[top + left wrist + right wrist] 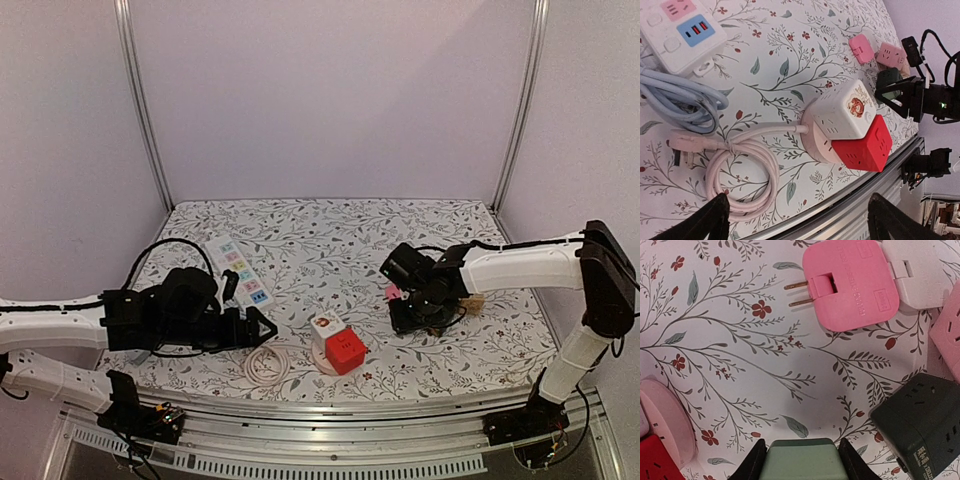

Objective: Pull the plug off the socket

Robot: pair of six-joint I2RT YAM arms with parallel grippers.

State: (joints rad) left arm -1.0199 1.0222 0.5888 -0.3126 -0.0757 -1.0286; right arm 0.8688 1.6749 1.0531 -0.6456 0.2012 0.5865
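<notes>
The task isn't done yet: your right pincer [801, 465] grips the green plug [800, 456] clear of the socket cube [850, 125], left pincer [262, 328] gaping, release coming next.

The left arm [50, 335] has smooth white shell links joined by blocky black joints. A thin black cable loop [172, 240] rises from its bulky black wrist housing [185, 300]. The left hand [262, 330] is matt black, and the left wrist view shows its broad, rounded black fingers [715, 217]. Its black base bracket [125, 400] shows small coloured wires beside it. The right arm [520, 266] matches it, with white tubular links, a chunky black elbow joint [605, 275] and a black base block [512, 427]. The right hand [425, 315] is likewise black, its fingers [751, 465] smooth with curved edges.
</notes>
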